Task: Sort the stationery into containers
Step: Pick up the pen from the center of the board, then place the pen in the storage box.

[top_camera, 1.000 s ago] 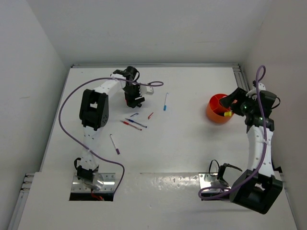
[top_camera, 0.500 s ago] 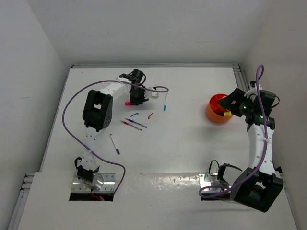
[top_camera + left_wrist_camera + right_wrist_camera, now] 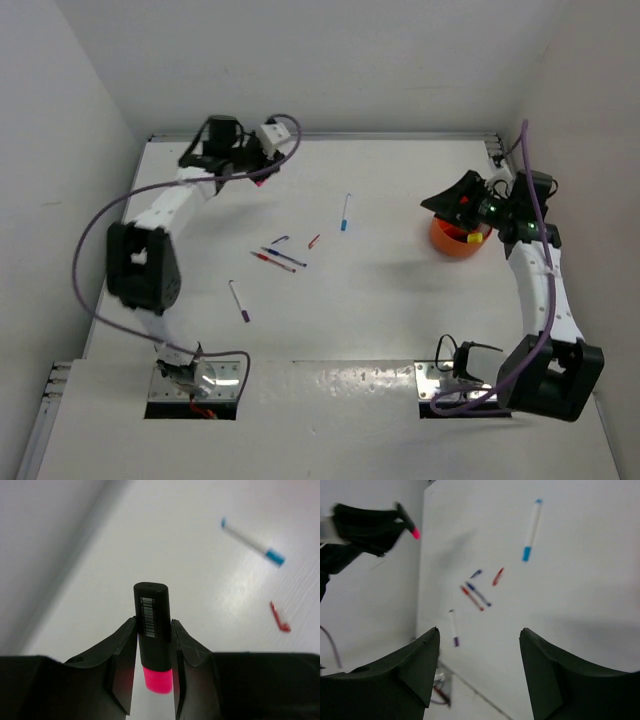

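My left gripper (image 3: 153, 630) is shut on a pink marker (image 3: 151, 620) with a black barcoded body, held above the table's far left part; the top view shows that marker (image 3: 262, 181) too. My right gripper (image 3: 479, 630) is open and empty, raised beside the orange bowl (image 3: 452, 246), which holds a yellow marker (image 3: 470, 238). On the table lie a white pen with a blue cap (image 3: 345, 212), a small red piece (image 3: 314, 241), a blue pen (image 3: 287, 257), a red pen (image 3: 270, 262) and a purple-tipped pen (image 3: 238, 300).
A small blue piece (image 3: 279, 240) lies by the pens. Walls close the table at the back and both sides. A metal rail (image 3: 495, 150) runs along the far right edge. The left arm's purple cable (image 3: 100, 230) loops over the left side.
My left gripper has lifted the pink marker off the table and risen nearly straight up with it. My right gripper has turned left, away from the bowl's inside.
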You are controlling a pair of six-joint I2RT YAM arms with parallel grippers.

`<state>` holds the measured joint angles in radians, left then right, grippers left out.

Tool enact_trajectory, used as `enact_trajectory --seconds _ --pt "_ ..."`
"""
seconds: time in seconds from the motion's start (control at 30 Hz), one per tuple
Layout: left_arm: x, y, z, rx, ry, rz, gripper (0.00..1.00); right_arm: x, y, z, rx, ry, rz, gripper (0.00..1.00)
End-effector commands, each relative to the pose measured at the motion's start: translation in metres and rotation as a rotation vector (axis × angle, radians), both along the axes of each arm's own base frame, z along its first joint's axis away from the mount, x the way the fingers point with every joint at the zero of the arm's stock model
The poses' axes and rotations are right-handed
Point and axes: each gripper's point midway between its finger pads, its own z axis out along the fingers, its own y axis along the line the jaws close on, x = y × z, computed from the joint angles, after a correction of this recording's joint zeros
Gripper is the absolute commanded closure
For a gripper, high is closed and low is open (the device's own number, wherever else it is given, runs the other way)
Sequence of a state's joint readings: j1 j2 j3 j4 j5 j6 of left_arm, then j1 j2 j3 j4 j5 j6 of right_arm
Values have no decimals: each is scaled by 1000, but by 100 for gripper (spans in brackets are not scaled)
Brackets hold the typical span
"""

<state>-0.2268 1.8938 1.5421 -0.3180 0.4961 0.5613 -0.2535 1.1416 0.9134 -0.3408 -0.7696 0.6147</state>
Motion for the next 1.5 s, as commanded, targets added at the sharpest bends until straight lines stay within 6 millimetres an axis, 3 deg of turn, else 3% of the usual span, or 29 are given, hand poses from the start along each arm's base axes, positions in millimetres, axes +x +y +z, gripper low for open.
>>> enact_trajectory --seconds 0.0,0.03,0.07,0.1,0.2,0.3,0.37,0.4,0.53,0.6,0.63,0.7,0.73,0.77,0.8,0.83,0.87,0.9,0.93,1.03,1.17,1.33,1.47 --pt "-70 -45 215 -296 -527 -280 100 -10 39 11 244 128 129 36" --pt "-98 -63 204 -293 -474 -374 100 -13 50 12 266 146 167 37" --pt "-113 -69 207 -283 -492 -419 100 -15 59 12 292 158 205 37" --pt "-142 -78 214 -294 -489 -465 100 -19 69 13 298 164 243 36" --pt "-188 -91 226 -353 -521 -498 100 -26 87 23 349 159 314 35" --pt "-218 -95 255 -473 -617 -435 100 -32 97 30 415 175 350 33" --pt "-226 -93 273 -585 -590 -352 100 -35 101 28 414 190 352 32" --pt "-232 -92 292 -645 -617 -328 100 -38 104 28 417 199 363 32" --pt "-261 -106 317 -705 -669 -457 100 -37 112 31 507 228 373 31" --pt "-289 -125 307 -640 -711 -615 100 -43 124 30 534 261 414 31" --pt "-294 -129 303 -548 -830 -668 100 -45 126 30 549 278 424 31" --pt "-314 -141 277 -432 -844 -780 100 -51 132 30 551 289 457 31" --pt "-317 -142 271 -322 -974 -840 100 -55 133 29 550 290 478 30" --pt "-332 -146 244 -246 -942 -922 100 -59 135 29 546 288 494 30" --pt "-334 -146 239 -126 -1109 -992 100 -61 135 27 536 287 506 29" --pt "-349 -145 211 -48 -1105 -1086 100 -65 136 26 530 288 524 29" --pt "-351 -143 199 29 -1155 -1122 100 -66 136 27 517 276 535 29" --pt "-357 -142 193 132 -1310 -1199 100 -69 136 25 491 269 552 29" --pt "-369 -138 174 193 -1325 -1285 100 -70 135 24 478 268 561 29" --pt "-379 -126 125 448 -1445 -1514 100 -79 133 18 395 261 603 29" --pt "-391 -116 94 557 -1438 -1667 100 -84 131 12 263 223 628 29" --pt "-406 -112 79 594 -1383 -1777 100 -84 127 -6 -38 145 631 36" --pt "-413 -110 68 628 -1397 -1841 100 -89 124 -11 -94 184 663 39"
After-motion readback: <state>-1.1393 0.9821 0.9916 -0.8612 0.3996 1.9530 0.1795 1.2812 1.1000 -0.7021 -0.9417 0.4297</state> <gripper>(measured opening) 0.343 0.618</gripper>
